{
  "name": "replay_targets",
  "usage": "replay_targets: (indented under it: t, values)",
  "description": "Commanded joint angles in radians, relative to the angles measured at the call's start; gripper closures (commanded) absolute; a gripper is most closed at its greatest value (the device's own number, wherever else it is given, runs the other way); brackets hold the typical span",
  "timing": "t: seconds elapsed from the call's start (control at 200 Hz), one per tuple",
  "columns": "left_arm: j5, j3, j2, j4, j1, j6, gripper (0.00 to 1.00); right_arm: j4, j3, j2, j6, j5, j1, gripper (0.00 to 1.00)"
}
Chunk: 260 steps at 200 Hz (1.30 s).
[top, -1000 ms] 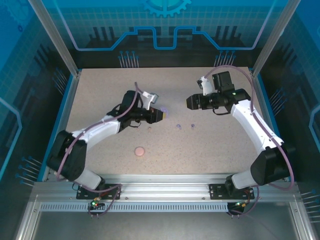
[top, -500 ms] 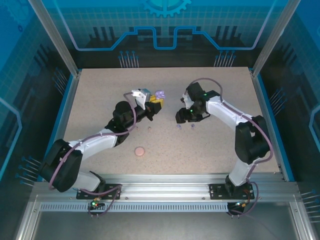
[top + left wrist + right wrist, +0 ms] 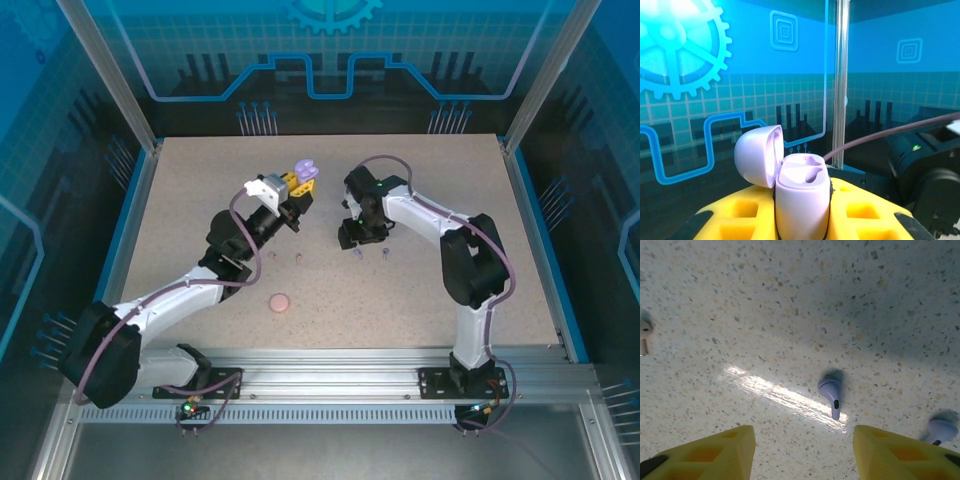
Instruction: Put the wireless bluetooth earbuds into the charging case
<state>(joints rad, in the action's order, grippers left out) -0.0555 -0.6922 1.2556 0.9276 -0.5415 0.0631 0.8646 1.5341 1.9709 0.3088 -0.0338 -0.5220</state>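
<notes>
1. Top view: holding the lilac charging case (image 3: 307, 170) up off the bench (image 3: 200, 180) in the left hand (image 3: 298, 184), clamped shut on it. Left arm stretched long toward the far middle, wrist tipped up.
2. Same view: reaching in with the right arm, folded sharply at the elbow, right hand (image 3: 348, 236) aimed down at the bench just beside a lilac earbud (image 3: 358, 254). Second lilac earbud (image 3: 384, 252) near it, pink case (image 3: 280, 301) well apart toward the bases. Tiny speck left of the buds, probably a pink earbud (image 3: 299, 258), too small to say for sure.
3. Left wrist view: gripping the case low on its body between the yellow fingers (image 3: 735, 217), lid (image 3: 757, 155) flipped open to the left, sockets looking empty.
4. Right wrist view: staring straight down, fingers (image 3: 715, 452) spread apart with nothing between them. Lilac earbud lying flat just ahead of the gap, stem toward the camera, second one off by the right finger.
5. Doing this pick well: centre the gap over the bud first, then drop straight down. Pinch across the fat head rather than the skinny stem, and close slowly, since something that tiny could skitter on a smooth bench. Stay clear of the neighbour. Hold the case steady, mouth up.
</notes>
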Motion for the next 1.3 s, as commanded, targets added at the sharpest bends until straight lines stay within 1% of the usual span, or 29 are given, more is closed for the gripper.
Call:
replay_targets:
  t: [0.0,0.56,0.785,0.915,1.296]
  values:
    - [0.016,-0.041,-0.022,0.024,-0.007,0.044,1.0,0.064,0.044,0.047,-0.023,0.045,-0.011,0.48]
    - [-0.006,-0.04,-0.028,0.011,-0.007,0.043,1.0,0.107,0.125,0.18,-0.056,0.109,-0.039,0.54]
    - [-0.014,-0.038,-0.032,0.007,-0.006,0.038,1.0,0.119,0.132,0.198,-0.062,0.138,-0.043,0.56]
    - [-0.017,-0.038,-0.033,0.007,-0.007,0.035,1.0,0.116,0.133,0.205,-0.065,0.146,-0.042,0.58]
    - [-0.018,-0.039,-0.033,0.001,-0.007,0.033,1.0,0.114,0.132,0.197,-0.067,0.123,-0.046,0.64]
